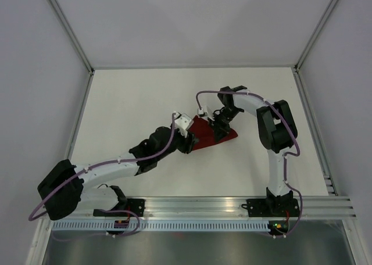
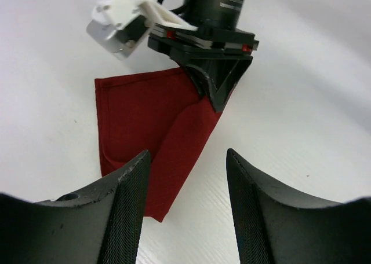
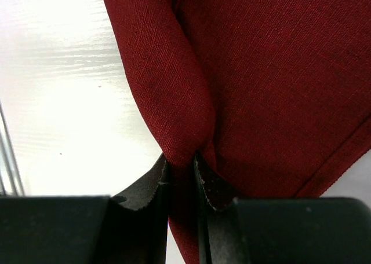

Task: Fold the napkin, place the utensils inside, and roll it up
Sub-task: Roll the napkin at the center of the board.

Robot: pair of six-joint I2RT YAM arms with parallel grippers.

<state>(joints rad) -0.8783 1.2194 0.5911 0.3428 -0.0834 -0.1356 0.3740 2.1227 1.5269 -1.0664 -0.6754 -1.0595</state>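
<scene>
- The napkin [image 1: 204,134] lies on the table [image 1: 133,102], right of centre, between the two grippers; it is not spread as a flat square but bunched into a smaller, uneven shape.
- In the left wrist view the napkin [image 2: 145,119] shows one flap doubled over the layer beneath, with a corner pointing toward the camera; the edges do not line up.
- The right gripper [image 1: 220,130] comes down on the near edge of the cloth; in its own view the right gripper [image 3: 181,162] has its fingers [image 3: 142,191] drawn close on a raised ridge of napkin [image 3: 278,90], pinching that fold.
- The left gripper [image 1: 187,144] hovers at the napkin's near-left edge; its fingers [image 2: 127,194] stand spread wide, gripping nothing, with the cloth's edge and bare table showing below the gap; whether they touch the cloth I cannot tell.
- No utensils show in any view; they may be hidden or out of frame.
- Judged from this, the task is in its first step; the fold is begun but loose and crooked.
- Left to do: square up the fold and lay it flat; set the utensils on it; roll it up.
- The pinched ridge looks soft and likely to slump once let go; the free left gripper seems well placed to pin or pull the near edge.
</scene>
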